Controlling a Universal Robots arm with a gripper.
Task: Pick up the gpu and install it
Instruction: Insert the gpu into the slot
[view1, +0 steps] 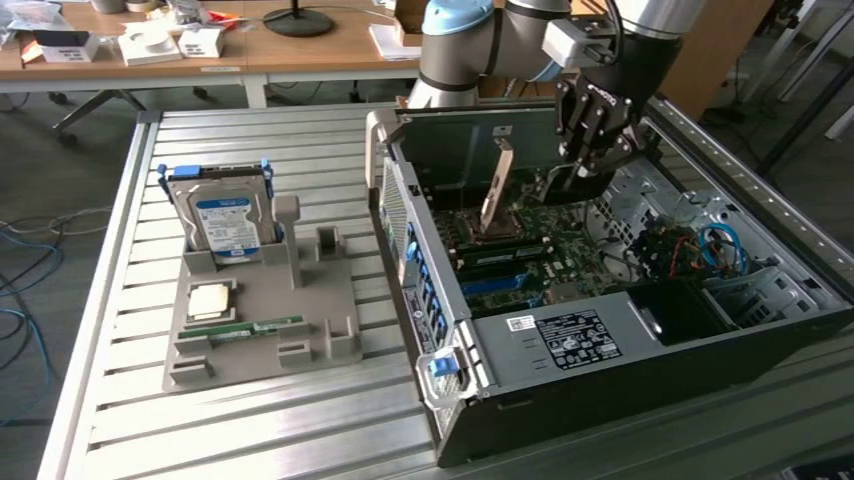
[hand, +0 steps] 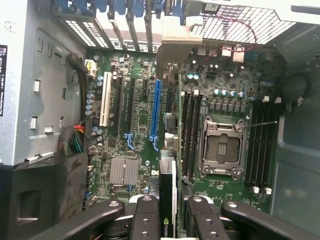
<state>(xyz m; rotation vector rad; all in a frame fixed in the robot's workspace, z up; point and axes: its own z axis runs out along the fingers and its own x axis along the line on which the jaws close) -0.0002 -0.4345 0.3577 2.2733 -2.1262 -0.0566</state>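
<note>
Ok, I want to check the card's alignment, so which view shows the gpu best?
The wrist view: the gpu sits edge-on in the gripper, over the motherboard. The exterior view shows mainly its pale bracket.

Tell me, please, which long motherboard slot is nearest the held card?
The long blue plastic slot, beside the thin dark gpu card; the white slot lies farther off.
</note>
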